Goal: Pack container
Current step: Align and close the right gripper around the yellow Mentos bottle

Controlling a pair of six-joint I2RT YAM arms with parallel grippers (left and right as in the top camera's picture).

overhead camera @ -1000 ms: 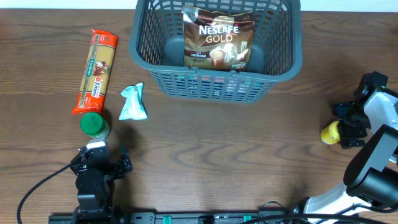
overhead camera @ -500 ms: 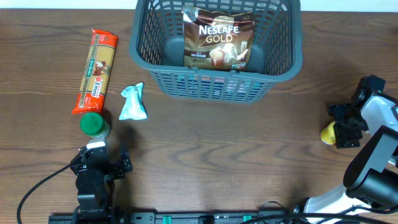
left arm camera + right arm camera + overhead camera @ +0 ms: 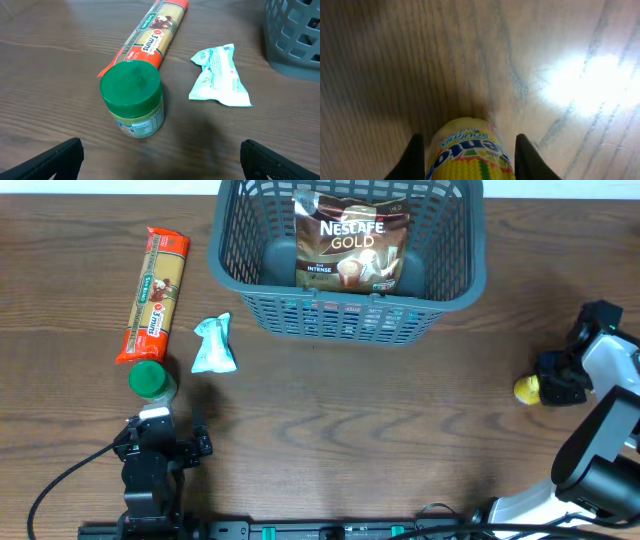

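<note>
1. The container, a large dark grey plastic basket with slotted lattice walls, stands at the far middle of the dark brown wooden worktop. A brown Nescafé Gold coffee pouch leans inside it.
2. The right gripper is at the right edge of the worktop, well apart from the container, which lies away to its left and farther back. Its two fingers press on either side of a small yellow plastic bottle lying on the wood, pinching it.
3. The left gripper hovers low at the near left with its fingers spread wide and nothing between them. The container lies ahead of it and to its right; only a corner shows in the left wrist view.
4. Just ahead of the left gripper stands a green-lidded glass jar, upright. Behind it lies a long orange pasta packet, and a crumpled light blue wrapper lies between the jar and the container.
</note>
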